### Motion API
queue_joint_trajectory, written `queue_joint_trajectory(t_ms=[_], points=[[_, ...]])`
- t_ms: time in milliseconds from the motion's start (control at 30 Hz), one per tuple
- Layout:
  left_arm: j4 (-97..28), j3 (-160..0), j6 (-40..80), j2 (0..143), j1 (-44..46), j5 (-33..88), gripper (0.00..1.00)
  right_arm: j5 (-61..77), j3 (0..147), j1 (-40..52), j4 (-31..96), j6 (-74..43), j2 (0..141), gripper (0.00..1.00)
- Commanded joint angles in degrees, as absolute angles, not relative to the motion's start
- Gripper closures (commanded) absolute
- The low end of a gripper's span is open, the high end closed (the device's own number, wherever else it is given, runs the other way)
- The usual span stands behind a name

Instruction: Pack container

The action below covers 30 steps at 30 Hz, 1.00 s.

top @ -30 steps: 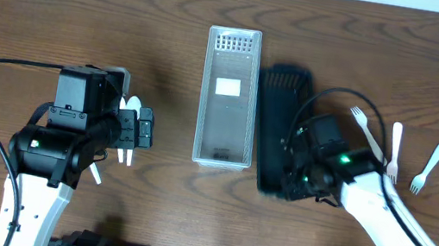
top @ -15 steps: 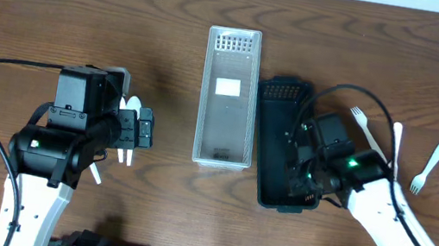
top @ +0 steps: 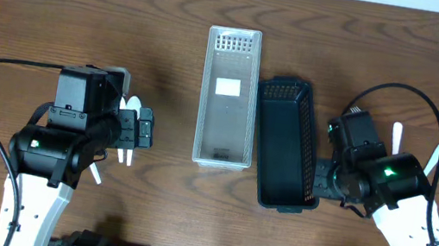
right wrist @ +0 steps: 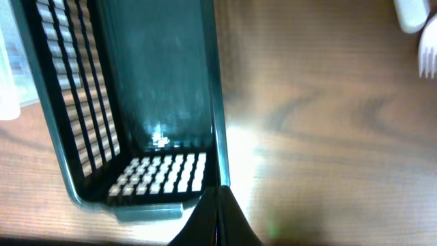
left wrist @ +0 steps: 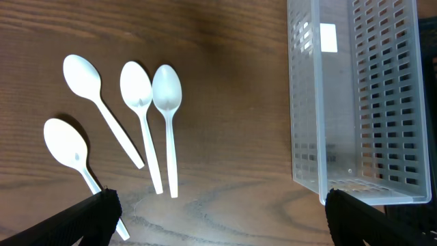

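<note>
Where visible, four spoons (left wrist: 167, 96), two baskets (top: 227, 98)

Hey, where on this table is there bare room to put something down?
Bare wood: the far strip of the table behind the white basket and black basket, and the band between the spoons and the white basket. Crowded: right of the black basket, with the right gripper and white cutlery.

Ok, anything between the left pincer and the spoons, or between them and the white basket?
Nothing visible. The open left pincer hovers above the four spoons, and only bare table lies between them and the white basket.
</note>
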<state>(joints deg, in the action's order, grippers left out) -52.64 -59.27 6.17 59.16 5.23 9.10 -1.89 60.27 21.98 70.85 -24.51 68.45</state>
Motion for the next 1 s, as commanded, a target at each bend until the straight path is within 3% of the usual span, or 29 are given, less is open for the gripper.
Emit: queue_joint_trajectory(t_ms=[0,367,967], points=[[-52.9,-60.4,6.1,59.1,5.0,9.9,0.02,1.3,59.6,22.3,73.5,-27.7,68.1,0.99],[-52.9,-60.4,6.1,59.1,5.0,9.9,0.02,3.4,58.6,23.9,78.7,-26.5,68.0,0.99],[-52.9,-60.4,6.1,59.1,5.0,9.9,0.02,7.0,42.5,28.9,60.5,-27.6,68.1,0.99]])
